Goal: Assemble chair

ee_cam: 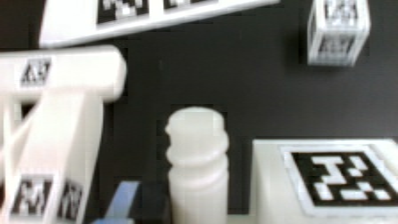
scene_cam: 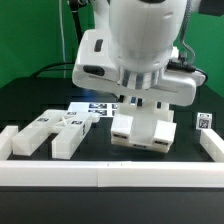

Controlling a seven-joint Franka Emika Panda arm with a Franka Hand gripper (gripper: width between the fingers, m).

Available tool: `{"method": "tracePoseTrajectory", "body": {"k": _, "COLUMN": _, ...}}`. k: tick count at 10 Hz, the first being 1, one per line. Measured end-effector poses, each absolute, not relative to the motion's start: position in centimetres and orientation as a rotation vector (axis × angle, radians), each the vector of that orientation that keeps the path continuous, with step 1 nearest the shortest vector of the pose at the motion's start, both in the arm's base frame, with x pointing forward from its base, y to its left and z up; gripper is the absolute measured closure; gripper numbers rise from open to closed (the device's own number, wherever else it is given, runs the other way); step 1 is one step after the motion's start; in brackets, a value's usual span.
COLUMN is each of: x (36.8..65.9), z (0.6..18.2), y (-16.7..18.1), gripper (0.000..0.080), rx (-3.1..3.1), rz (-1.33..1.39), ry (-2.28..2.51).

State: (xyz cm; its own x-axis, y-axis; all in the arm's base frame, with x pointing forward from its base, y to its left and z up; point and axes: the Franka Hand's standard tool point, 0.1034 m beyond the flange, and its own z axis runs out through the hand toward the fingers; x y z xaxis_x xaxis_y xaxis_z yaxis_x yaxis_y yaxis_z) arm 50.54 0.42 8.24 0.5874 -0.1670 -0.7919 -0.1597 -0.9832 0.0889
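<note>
- At the tabletop's (scene_cam: 30, 95) front corner on the exterior view's left: loose white chair pieces (scene_cam: 62, 135) with black-and-white tags. Lying flat and close together, just behind the white rail (scene_cam: 100, 175) that borders the front edge.
- A little more toward the middle and nearer the back edge: the marker board (scene_cam: 92, 108), flat on the tabletop, partly hidden behind the arm (scene_cam: 140, 40).
- In the middle, close to the front edge: a chunky white block piece (scene_cam: 145, 132) of the chair, held in the claw, lifted above the tabletop.
- Claw tilted well off straight down, jaws drawn narrow. Fingers hardly visible in either view, but pinching the block piece.
- In the wrist view, in front of the claw: a white ribbed peg (ee_cam: 196, 160), reaching as far as the border of the picture. On one side of it a square tagged block (ee_cam: 338, 172), on the other a white frame piece (ee_cam: 63, 120) with several tags. Touching or apart: not clear.
- Toward the tabletop's edge on the exterior view's right: a small tagged cube (scene_cam: 203, 122), alone, well apart from the middle block piece.
- Chair not yet put together, with parts lying separately along the front half of the tabletop.
</note>
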Motion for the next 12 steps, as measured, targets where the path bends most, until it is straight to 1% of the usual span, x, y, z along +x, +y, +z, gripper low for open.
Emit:
{"method": "tracePoseTrajectory", "body": {"k": 2, "x": 50.5, "z": 8.2, "y": -0.3, "gripper": 0.0545, "rx": 2.745, "rz": -1.541, "ry": -0.302}}
{"method": "tracePoseTrajectory", "body": {"k": 3, "x": 50.0, "z": 8.2, "y": -0.7, "gripper": 0.0545, "rx": 2.696, "rz": -1.634, "ry": -0.318}}
{"method": "tracePoseTrajectory", "body": {"k": 4, "x": 50.2, "z": 7.8, "y": -0.9, "gripper": 0.0545, "rx": 2.696, "rz": -1.627, "ry": -0.322}}
{"method": "tracePoseTrajectory", "body": {"k": 5, "x": 50.3, "z": 7.8, "y": -0.9, "gripper": 0.0492, "rx": 2.702, "rz": -1.616, "ry": -0.321}}
{"method": "tracePoseTrajectory", "body": {"k": 6, "x": 50.3, "z": 7.8, "y": -1.0, "gripper": 0.0357, "rx": 2.702, "rz": -1.617, "ry": -0.323}}
{"method": "tracePoseTrajectory", "body": {"k": 7, "x": 50.3, "z": 7.8, "y": -1.0, "gripper": 0.0357, "rx": 2.702, "rz": -1.618, "ry": -0.325}}
{"method": "tracePoseTrajectory", "body": {"k": 8, "x": 50.3, "z": 7.8, "y": -1.1, "gripper": 0.0195, "rx": 2.702, "rz": -1.618, "ry": -0.327}}
{"method": "tracePoseTrajectory", "body": {"k": 9, "x": 50.3, "z": 7.8, "y": -1.2, "gripper": 0.0164, "rx": 2.702, "rz": -1.619, "ry": -0.329}}
{"method": "tracePoseTrajectory", "body": {"k": 12, "x": 50.4, "z": 7.2, "y": -2.0, "gripper": 0.0152, "rx": 2.7, "rz": -1.625, "ry": -0.349}}
